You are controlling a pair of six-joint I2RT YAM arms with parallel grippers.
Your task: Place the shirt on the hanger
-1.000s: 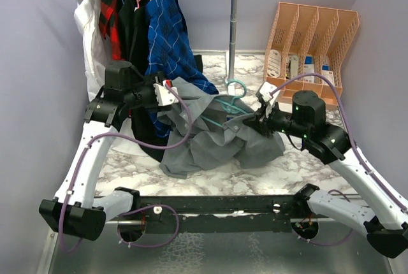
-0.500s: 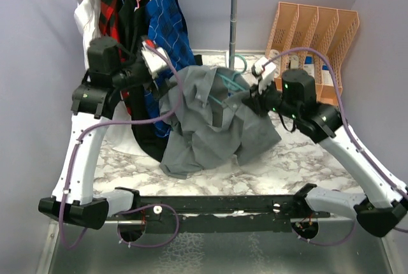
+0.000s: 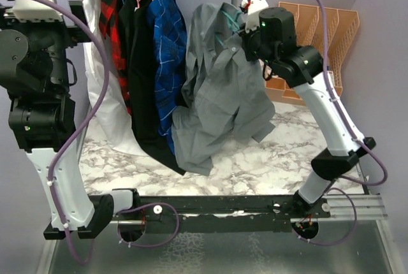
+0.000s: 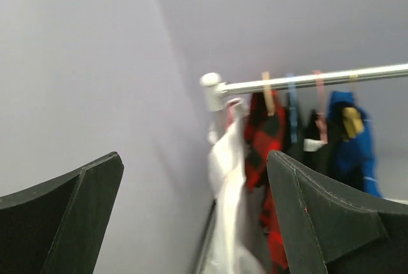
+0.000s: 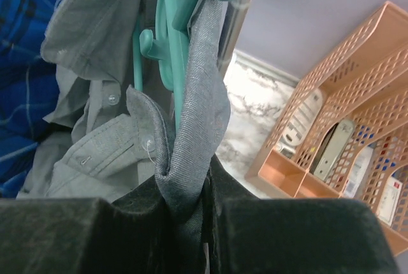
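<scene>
Top camera and close-up right wrist camera share the shirt point(image 3: 223, 95).

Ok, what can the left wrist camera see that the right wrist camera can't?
Only the left wrist view: the clothes rail, a white garment, the red-and-black plaid shirt, and the left gripper, open and empty. Only the right wrist view: the right gripper pinching the grey shirt, the teal hanger, the orange file rack. Both: the blue plaid shirt and the purple wall.
</scene>
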